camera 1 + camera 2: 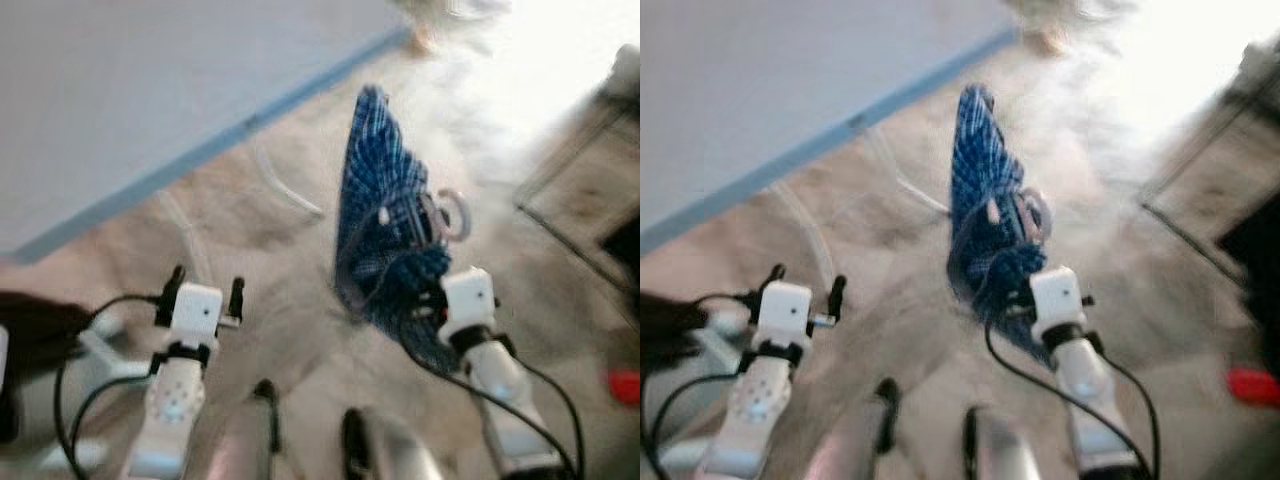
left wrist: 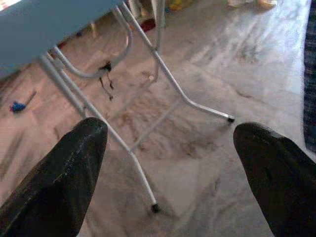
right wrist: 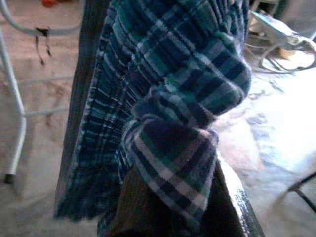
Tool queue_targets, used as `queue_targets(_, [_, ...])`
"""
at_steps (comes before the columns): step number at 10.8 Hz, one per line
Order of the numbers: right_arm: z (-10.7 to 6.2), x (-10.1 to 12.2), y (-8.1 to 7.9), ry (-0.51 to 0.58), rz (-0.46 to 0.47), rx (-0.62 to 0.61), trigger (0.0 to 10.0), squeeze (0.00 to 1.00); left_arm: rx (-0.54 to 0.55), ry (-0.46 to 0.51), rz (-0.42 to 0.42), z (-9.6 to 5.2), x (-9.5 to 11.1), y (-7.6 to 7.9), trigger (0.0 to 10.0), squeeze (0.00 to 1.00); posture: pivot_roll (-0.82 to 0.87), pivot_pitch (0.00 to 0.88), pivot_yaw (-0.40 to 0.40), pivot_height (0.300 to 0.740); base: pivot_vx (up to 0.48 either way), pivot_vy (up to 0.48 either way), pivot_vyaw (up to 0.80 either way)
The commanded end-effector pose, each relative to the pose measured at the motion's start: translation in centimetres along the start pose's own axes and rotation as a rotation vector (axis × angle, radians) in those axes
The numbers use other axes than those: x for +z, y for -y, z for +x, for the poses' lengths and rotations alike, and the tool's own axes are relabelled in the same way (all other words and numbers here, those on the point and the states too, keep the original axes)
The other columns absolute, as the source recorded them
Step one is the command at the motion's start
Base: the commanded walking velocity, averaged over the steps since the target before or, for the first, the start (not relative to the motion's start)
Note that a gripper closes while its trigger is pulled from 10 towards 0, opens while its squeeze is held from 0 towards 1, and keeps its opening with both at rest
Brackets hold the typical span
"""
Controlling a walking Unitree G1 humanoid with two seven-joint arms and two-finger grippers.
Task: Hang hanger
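A blue plaid shirt [image 1: 380, 215] on a hanger hangs in front of me; the hanger's pale hook [image 1: 456, 213] curls up beside its collar. My right gripper [image 1: 435, 280] is shut on a bunch of the shirt's cloth, and the plaid cloth [image 3: 168, 123] bunches over its fingers in the right wrist view. My left gripper [image 1: 205, 288] is held low at the left, open, with nothing between its black fingers [image 2: 64, 177]. Both eye views are blurred.
A grey ironing board with a blue edge [image 1: 200, 145] fills the upper left; its white metal legs [image 2: 163, 74] stand on the marbled floor. A dark frame [image 1: 580, 200] stands at the right, a red object [image 1: 625, 385] lies on the floor, and cables run along both arms.
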State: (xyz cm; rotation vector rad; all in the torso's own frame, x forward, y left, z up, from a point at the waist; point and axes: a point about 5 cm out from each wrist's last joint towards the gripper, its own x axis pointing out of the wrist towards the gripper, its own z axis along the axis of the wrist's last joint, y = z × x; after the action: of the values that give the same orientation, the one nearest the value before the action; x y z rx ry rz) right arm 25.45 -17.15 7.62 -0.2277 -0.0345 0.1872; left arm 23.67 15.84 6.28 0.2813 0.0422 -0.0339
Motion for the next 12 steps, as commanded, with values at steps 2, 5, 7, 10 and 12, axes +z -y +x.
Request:
queue_targets(2, [-0.3,-0.1,0.2,0.004,0.002,0.001,10.0,0.0,-0.012,-0.03,0.004,-0.5,-0.6,0.2,10.0,0.0,-0.02,0.264,-0.037,0.74,0.0,-0.251,0.77])
queue_targets(5, [-0.1,0.0,0.1,0.008,0.024,0.003,10.0,0.0,-0.011,-0.029,0.005,-0.4,-0.6,0.2,10.0,0.0,-0.02,0.267,-0.037,0.74,0.0,-0.268,0.64])
queue_targets(7, [-0.1,0.0,-0.4,-0.005,0.05,0.057,10.0,0.0,-0.056,-0.036,0.025,-0.4,-0.7,0.7,10.0,0.0,-0.02,0.268,-0.037,0.74,0.0,0.0,0.0])
queue_targets(10, [-0.4,2.0,-2.0,0.038,0.052,0.271,10.0,0.0,-0.343,0.049,0.162,0.9,0.2,3.3,10.0,0.0,-0.04,0.259,-0.036,0.74,0.0,0.0,0.0])
queue_targets(12, [-0.6,1.8,-0.8,0.025,0.035,0.251,10.0,0.0,-0.274,0.065,0.187,1.7,0.3,2.9,10.0,0.0,-0.05,0.256,-0.033,0.74,0.0,0.0,0.0])
